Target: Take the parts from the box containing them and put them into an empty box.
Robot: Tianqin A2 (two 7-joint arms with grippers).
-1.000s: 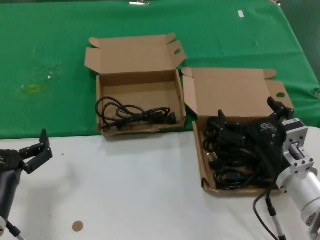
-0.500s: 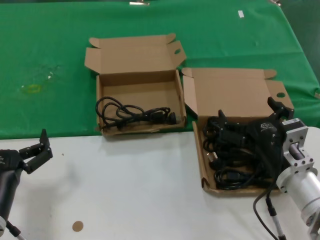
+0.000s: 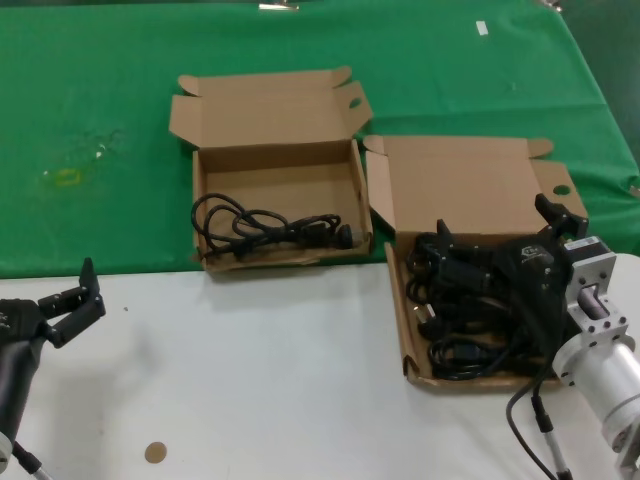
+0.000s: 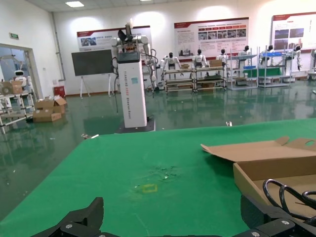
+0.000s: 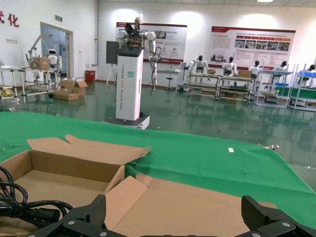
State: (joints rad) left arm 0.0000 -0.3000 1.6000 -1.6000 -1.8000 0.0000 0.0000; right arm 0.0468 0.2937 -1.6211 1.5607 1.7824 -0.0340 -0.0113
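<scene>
A: Right gripper [image 3: 495, 250] sits low over the longer cardboard box [image 3: 470, 185], jaws spread wide above the heap of black power cables [image 3: 462, 300]. Nothing held as far as the head view shows.

B: And the squarer box [image 3: 270, 160]?

A: Just beside it, toward the left, on the green cloth [image 3: 100, 100]. One coiled black cable [image 3: 262, 228] already lies inside. Left gripper [image 3: 72, 300] hangs well apart over the white table edge [image 3: 250, 380], jaws open, empty, idle.

B: Risks?

A: The heap looks tangled. My read: closing on one loop could drag neighbours up, and these then drop between the boxes or snag the raised flap. The box is light card; a caught cord could pull it off its spot.

B: Anything else?

A: A grip on a slack loop rather than a plug may slip during the carry across.
</scene>
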